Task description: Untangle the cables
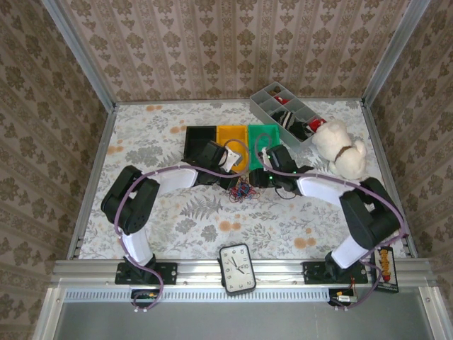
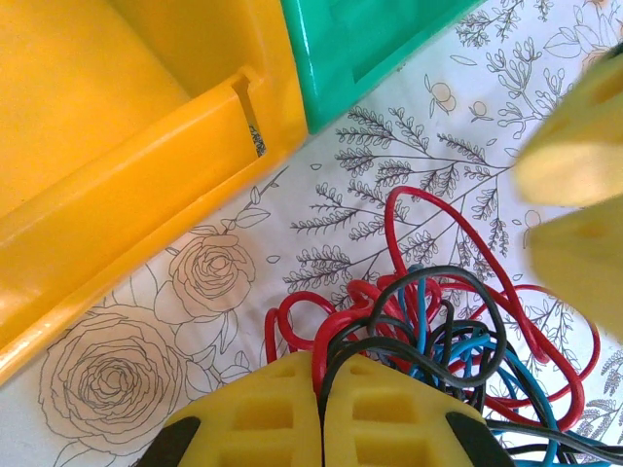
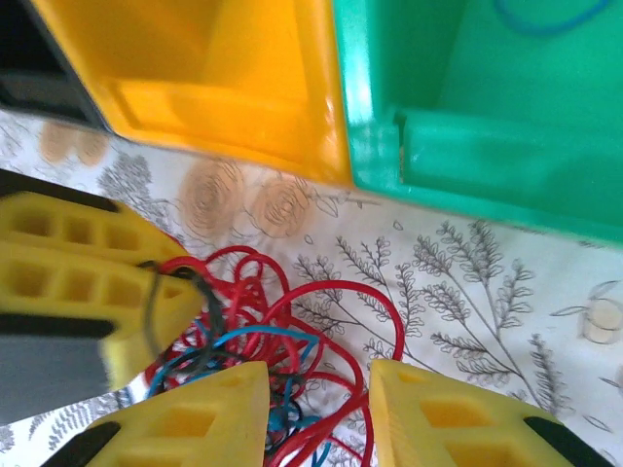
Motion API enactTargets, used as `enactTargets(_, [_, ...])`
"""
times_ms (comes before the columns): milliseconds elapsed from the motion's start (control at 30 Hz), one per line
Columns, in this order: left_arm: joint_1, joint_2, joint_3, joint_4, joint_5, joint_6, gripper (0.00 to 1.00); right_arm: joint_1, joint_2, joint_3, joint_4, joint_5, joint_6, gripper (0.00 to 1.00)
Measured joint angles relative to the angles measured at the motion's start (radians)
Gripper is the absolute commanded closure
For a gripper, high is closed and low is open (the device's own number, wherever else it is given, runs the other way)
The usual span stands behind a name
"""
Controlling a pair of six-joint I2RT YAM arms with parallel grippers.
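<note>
The cables (image 1: 243, 191) lie as one red, blue and black tangle on the flowered cloth, just in front of the yellow and green bins. In the left wrist view my left gripper (image 2: 321, 375) is shut on a red and a black strand of the cables (image 2: 458, 331), which rise from between its yellow fingertips. My right gripper (image 3: 319, 389) stands open over the right side of the cables (image 3: 292, 321), with red loops running through the gap between its fingers and no pinch on them. The two grippers face each other across the tangle, a few centimetres apart.
A black bin (image 1: 200, 142), a yellow bin (image 1: 231, 138) and a green bin (image 1: 263, 138) stand side by side behind the tangle. A blue wire (image 3: 540, 15) lies in the green bin. Back right are a grey divided tray (image 1: 287, 110) and a plush dog (image 1: 340, 145). A clock (image 1: 237, 268) sits on the front rail.
</note>
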Motion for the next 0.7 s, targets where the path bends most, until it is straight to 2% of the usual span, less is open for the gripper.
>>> enactTargets(133, [0.000,0.007,0.004,-0.003,0.004,0.000,1.00,0.025,-0.101,-0.013,-0.023,0.008,-0.043,0.68])
enactTargets(233, [0.000,0.012,0.013,-0.009,0.008,0.000,1.00,0.051,-0.115,-0.013,-0.042,-0.038,-0.085,0.68])
enactTargets(467, [0.000,0.026,0.026,-0.013,0.016,0.000,1.00,0.087,-0.071,-0.013,-0.069,-0.154,-0.117,0.69])
enactTargets(700, [0.000,0.026,0.026,-0.016,0.018,0.000,1.00,0.087,0.003,-0.001,-0.059,-0.198,-0.116,0.69])
